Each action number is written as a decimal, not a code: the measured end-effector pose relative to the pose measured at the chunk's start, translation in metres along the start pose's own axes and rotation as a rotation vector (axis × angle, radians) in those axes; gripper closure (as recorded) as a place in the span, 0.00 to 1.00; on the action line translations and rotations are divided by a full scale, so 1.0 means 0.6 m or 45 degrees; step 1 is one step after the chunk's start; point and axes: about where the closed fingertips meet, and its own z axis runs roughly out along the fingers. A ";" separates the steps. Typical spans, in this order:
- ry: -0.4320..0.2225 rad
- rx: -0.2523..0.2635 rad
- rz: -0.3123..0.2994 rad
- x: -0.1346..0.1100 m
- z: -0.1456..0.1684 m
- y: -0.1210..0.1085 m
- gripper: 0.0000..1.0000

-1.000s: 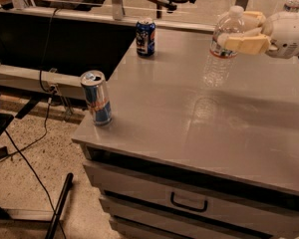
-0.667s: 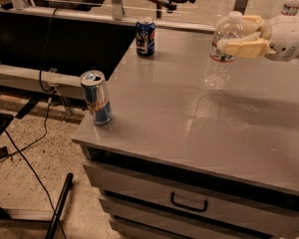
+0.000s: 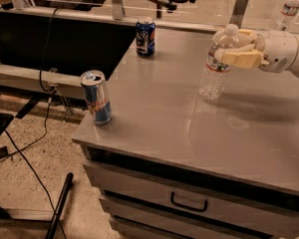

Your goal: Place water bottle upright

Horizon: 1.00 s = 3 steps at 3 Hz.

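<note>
The claw reaches in from the right and is opening at the bottle, its pale fingers loosening around the upper part at the label band, just below the white cap. The bottle is over the right half of the counter, nearly upright, its cap leaning a little to the right of its base.

Compared with a second ago, claw and bottle sit lower and slightly further left. The base, which then hung clear above the grey top, is now down at the surface or a hair above it. I cannot tell whether it touches, since the clear plastic runs into its own reflection.

That puts the task in its last stretch: the bottle is carried, turned the right way up and almost set down. What I judge remains is to seat the base flat, straighten the slight lean and finish opening the fingers without nudging it. A light, tall, empty-looking bottle tips easily if let go while tilted.

The tall can at the near-left edge and the dark can at the back stand well apart from the bottle.
</note>
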 end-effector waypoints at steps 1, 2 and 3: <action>-0.002 -0.004 0.000 0.000 0.005 -0.001 0.39; -0.004 -0.008 0.000 -0.001 0.010 -0.002 0.15; -0.006 -0.012 0.000 -0.002 0.015 -0.002 0.00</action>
